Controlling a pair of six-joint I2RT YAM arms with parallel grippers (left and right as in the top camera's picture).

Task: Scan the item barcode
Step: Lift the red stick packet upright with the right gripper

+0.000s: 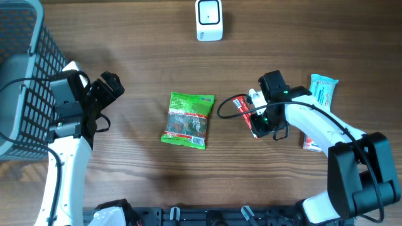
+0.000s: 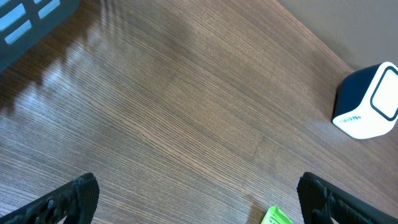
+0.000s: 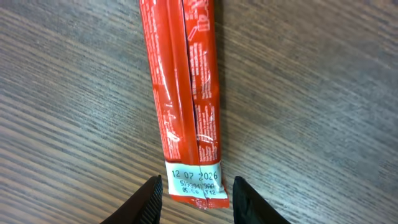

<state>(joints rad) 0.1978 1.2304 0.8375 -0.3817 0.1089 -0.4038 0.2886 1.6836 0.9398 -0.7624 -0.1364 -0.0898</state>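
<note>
We find the right end effector (image 3: 198,183) open, jaws straddling the dated end of the red snack bar (image 3: 183,87), which lies flat on the surface (image 3: 323,93). We judge this placement prepares a grasp for presenting it to the scanner (image 1: 208,20). The left end effector (image 2: 198,190) is wide open and empty.

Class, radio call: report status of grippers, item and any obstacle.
Left gripper open, empty. Right gripper open, jaws astride end of red packet, flat on table. Green packet beside, not blocking scanner.

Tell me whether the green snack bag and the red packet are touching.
Apart. The overhead view shows bare table between the green snack bag and the red packet.
</note>
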